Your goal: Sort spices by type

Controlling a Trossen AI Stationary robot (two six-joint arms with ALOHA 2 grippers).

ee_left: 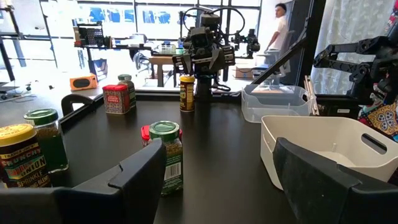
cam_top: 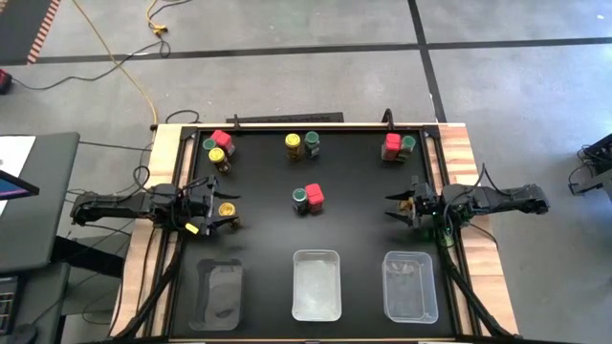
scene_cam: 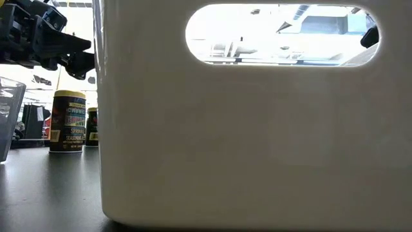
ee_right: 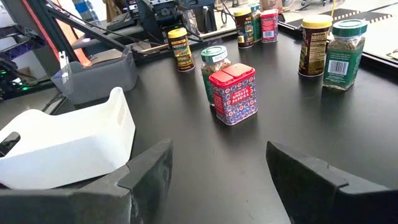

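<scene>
The spices stand upright in small groups on the black table top. A red (cam_top: 222,140), a green and a yellow jar are at the far left. A yellow (cam_top: 293,143) and a green jar stand far middle, and a red (cam_top: 393,145) and a green jar far right. A green (ee_left: 165,155) and a red jar (ee_right: 233,93) are in the middle. One yellow jar (cam_top: 228,209) stands under my left gripper (cam_top: 218,212), which hangs open above it. My right gripper (cam_top: 394,205) is open at the right edge, with another yellow jar (ee_left: 186,93) below it.
Three trays lie along the near edge: a clear one (cam_top: 218,294) at left, a white one (cam_top: 316,285) in the middle and a clear one (cam_top: 409,285) at right. The white tray's wall (scene_cam: 257,142) fills the low view. A person (ee_left: 281,28) stands in the room beyond.
</scene>
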